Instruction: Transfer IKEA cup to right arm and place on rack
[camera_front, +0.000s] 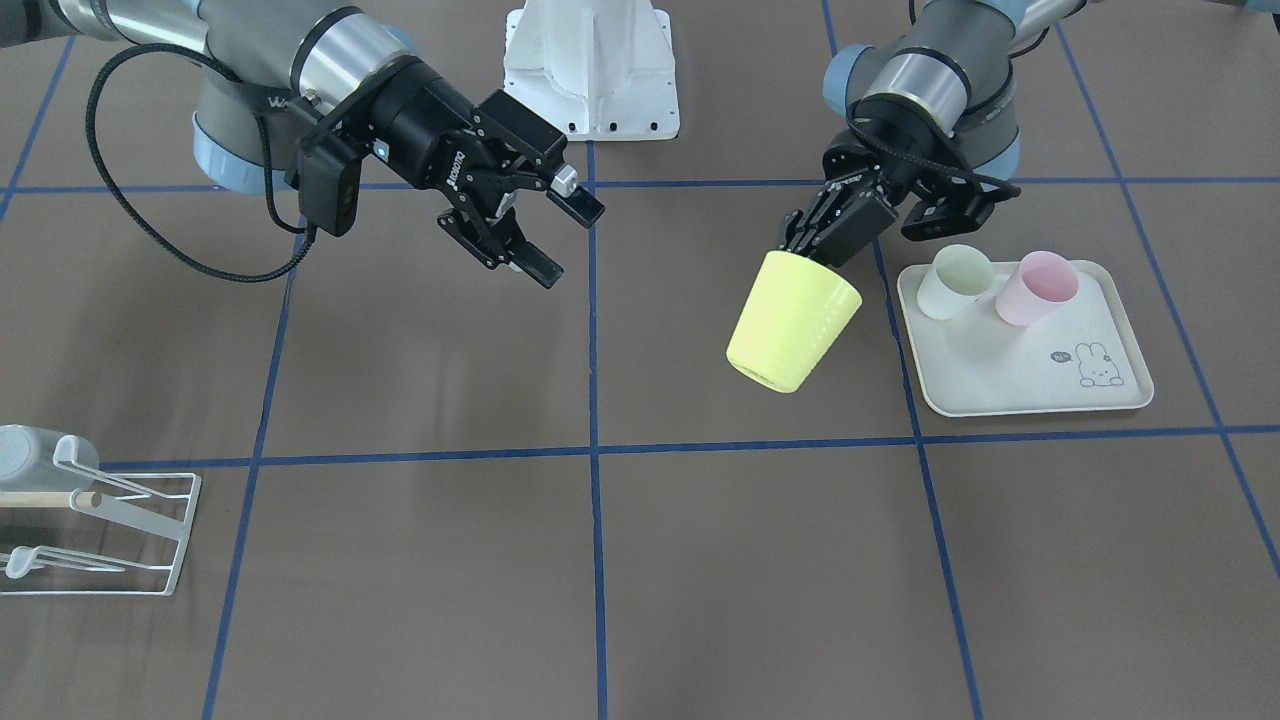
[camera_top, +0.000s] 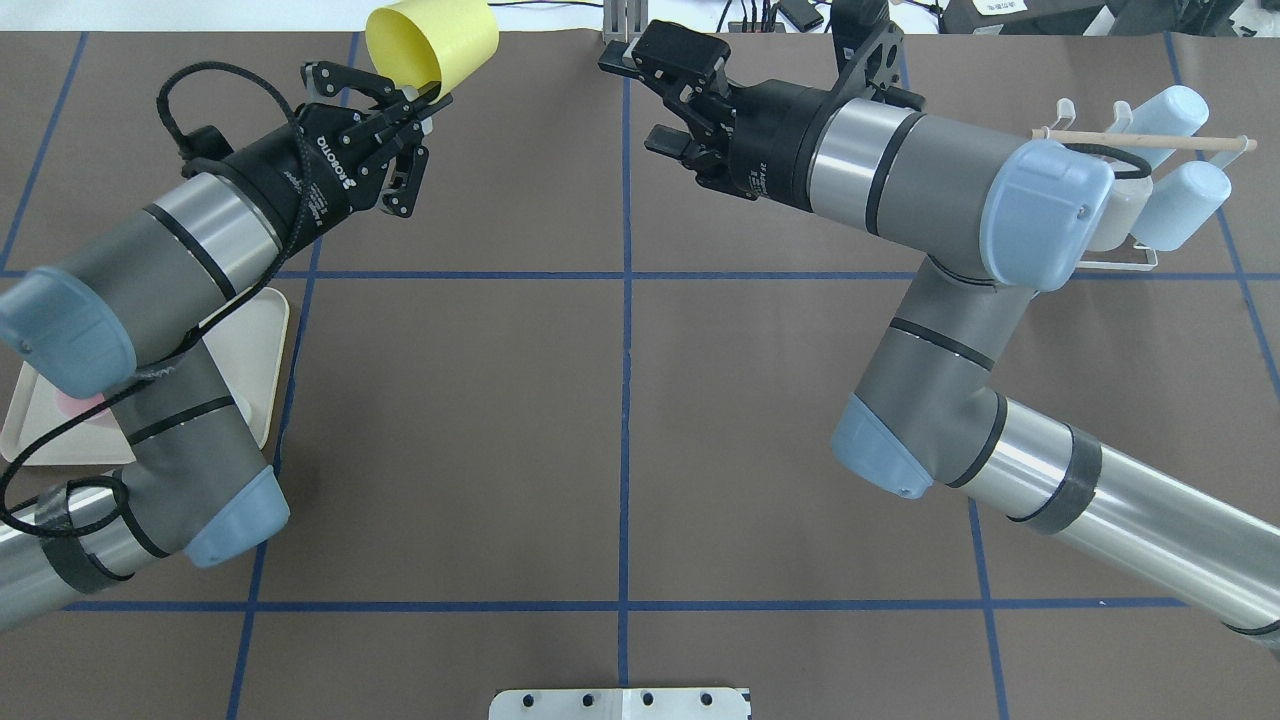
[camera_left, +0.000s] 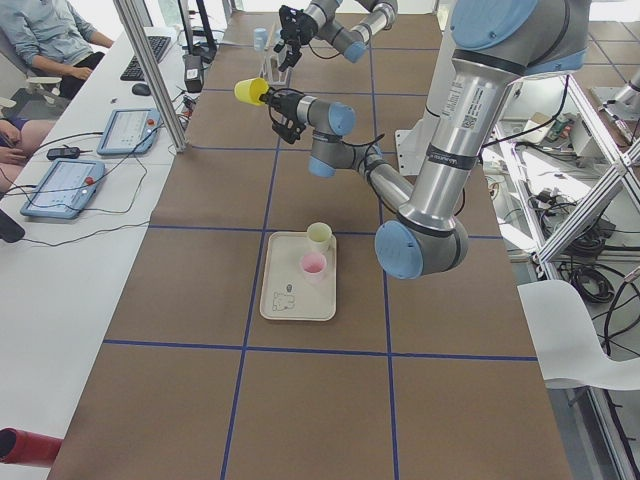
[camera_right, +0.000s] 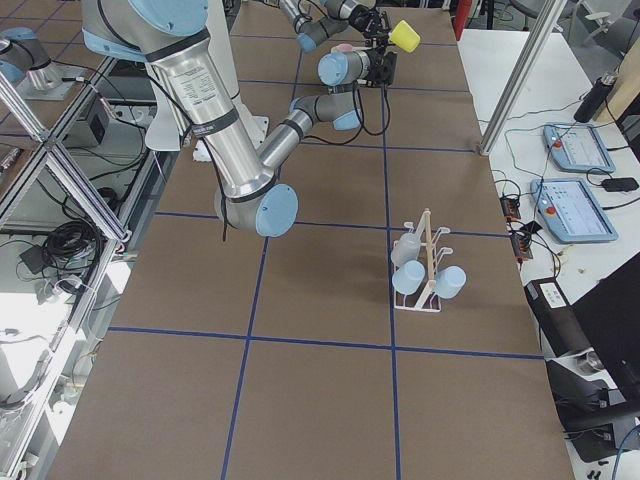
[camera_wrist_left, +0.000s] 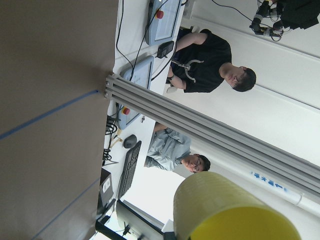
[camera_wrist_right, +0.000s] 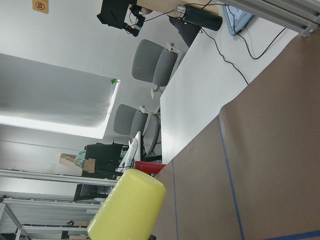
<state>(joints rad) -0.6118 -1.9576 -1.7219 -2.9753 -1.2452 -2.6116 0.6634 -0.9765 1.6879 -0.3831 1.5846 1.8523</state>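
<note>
Exterior front-facing view: the left hand (camera_front: 810, 250) pinches the rim of the yellow cup (camera_front: 793, 322). The cup hangs tipped in the air, its bottom pointing down and toward the camera. It is just beside the tray (camera_front: 1010, 395), off the tray's inner edge. A pale green cup (camera_front: 955, 282) and a pink cup (camera_front: 1037, 287) stand on the tray, near its back rim. The right hand (camera_front: 565, 240) is well apart from the tray, past the yellow cup, with its two fingers spread wide and nothing in them. Brown bench (camera_front: 700, 560) with blue lines shows in the gap between the two hands. The rack (camera_front: 185, 520) sits far from the tray, at the other end of the bench, cut off by the picture's edge.

Overhead exterior view: the yellow cup's open mouth faces back at the robot, up by the far edge of the bench. Much of the tray shows on both sides of the left arm. The rack holds blue cups (camera_top: 1185, 205) under a thin wooden rod (camera_top: 1150, 140).

Exterior left view: the yellow cup is raised well beyond the tray.

Exterior right view: the rack stands alone near the bench's outer edge.

Left wrist-mounted view: the yellow cup fills the lower corner.

Right wrist-mounted view: the yellow cup shows low, with bench beside it.
</note>
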